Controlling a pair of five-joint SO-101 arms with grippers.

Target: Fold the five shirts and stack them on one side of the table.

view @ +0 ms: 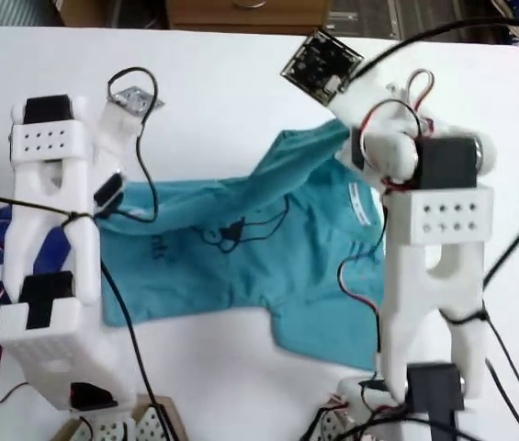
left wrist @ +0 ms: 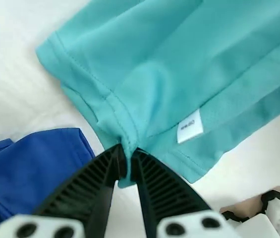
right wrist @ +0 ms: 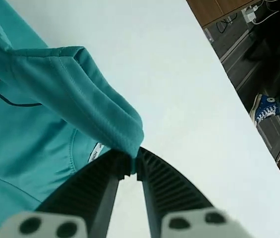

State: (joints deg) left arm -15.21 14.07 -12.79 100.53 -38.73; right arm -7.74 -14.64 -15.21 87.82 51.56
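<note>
Teal shirt [view: 241, 248] on the table [view: 241, 83]; left gripper [left wrist: 128, 159] pinches its hem, right gripper [right wrist: 134, 159] a fold toward the far edge.

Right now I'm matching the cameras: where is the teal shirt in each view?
High view: teal shirt spread across the middle.
Left wrist view: hem pinched in the left end effector.
Right wrist view: raised edge pinched in the right end effector.
Shared landmark: the white table.
</note>
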